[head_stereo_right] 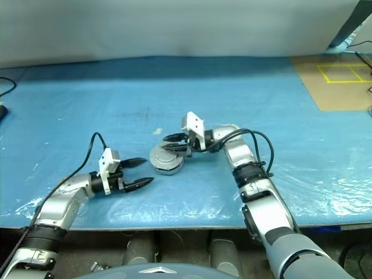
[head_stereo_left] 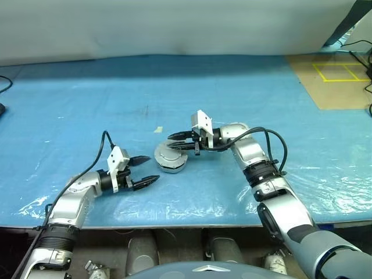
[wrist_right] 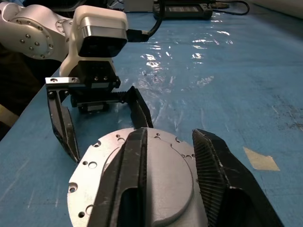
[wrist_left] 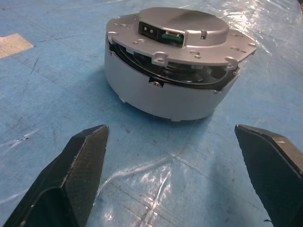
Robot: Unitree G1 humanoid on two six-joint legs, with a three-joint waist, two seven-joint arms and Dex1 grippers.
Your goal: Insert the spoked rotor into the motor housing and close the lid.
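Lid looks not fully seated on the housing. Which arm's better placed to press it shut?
Right, probably. Its pincer is directly over the lid, where a gap shows above the motor housing. The left pincer is open, beside it on the table.

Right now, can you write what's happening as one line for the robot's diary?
lid: down on housing, small gap | right gripper: open, over lid | left gripper: open, beside housing, holding nothing

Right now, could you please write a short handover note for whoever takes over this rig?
Left end effector: open, empty, beside the motor housing, apart from it.
Right end effector: partly open, directly above the lid, holding nothing.
Done: lid lies down on the housing; a dark rim shows in the gap, probably the spoked rotor.
Left: the lid looks not fully seated; check and press flush.
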